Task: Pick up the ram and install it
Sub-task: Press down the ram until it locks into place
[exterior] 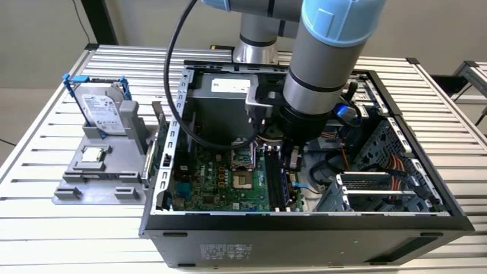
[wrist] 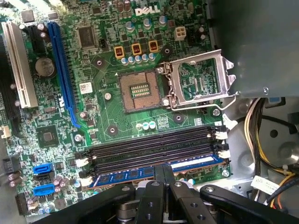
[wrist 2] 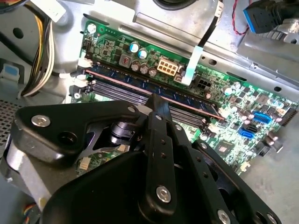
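Observation:
The ram (wrist: 126, 177) is a thin blue stick lying along the outermost of the black memory slots (wrist: 149, 150) on the green motherboard; in the second wrist view the ram (wrist 2: 187, 99) runs beside the empty slots. My gripper (wrist: 164, 171) is shut, fingers pressed together, with the tips resting on the ram's top edge near its middle. The fingers close along the stick's length, not across it. In the exterior view the gripper (exterior: 292, 160) reaches down into the open computer case (exterior: 304, 222) above the slots.
An open CPU socket (wrist: 140, 89) with its raised metal frame (wrist: 201, 81) lies beside the slots. Cable bundles (wrist: 261, 154) hang at the case wall. Outside the case, a silver hard drive (exterior: 102, 108) stands in a grey holder (exterior: 99, 177) at the exterior view's left.

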Robot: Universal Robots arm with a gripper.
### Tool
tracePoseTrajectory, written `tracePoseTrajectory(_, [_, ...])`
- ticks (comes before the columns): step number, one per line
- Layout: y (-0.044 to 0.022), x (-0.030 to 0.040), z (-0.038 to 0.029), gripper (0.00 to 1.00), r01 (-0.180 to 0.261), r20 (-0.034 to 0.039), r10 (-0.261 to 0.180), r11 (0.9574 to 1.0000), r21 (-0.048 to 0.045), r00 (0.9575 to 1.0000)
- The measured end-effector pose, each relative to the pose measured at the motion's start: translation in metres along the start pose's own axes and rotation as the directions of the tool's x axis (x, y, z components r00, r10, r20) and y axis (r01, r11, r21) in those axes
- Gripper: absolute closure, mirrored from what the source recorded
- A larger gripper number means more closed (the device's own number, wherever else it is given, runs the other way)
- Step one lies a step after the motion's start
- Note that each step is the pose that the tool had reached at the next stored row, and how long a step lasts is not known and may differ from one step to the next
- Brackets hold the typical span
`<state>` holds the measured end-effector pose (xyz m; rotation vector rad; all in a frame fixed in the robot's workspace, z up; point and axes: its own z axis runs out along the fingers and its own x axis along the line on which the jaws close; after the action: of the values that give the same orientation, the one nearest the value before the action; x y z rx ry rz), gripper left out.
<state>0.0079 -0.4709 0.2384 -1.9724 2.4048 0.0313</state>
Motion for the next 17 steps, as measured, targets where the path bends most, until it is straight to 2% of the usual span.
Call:
tracePoseTrajectory(9, [0.0000, 0.0000, 0.0000, 1.00, 0.058, 0.0004, -0.058, 0.9983, -0.0021, 0.9983])
tracePoseTrajectory(17, [-0.0004, -0.0001, 0.0000, 1.00, 0.107, 0.0011, -0.107, 0.9942, -0.0040, 0.9942])
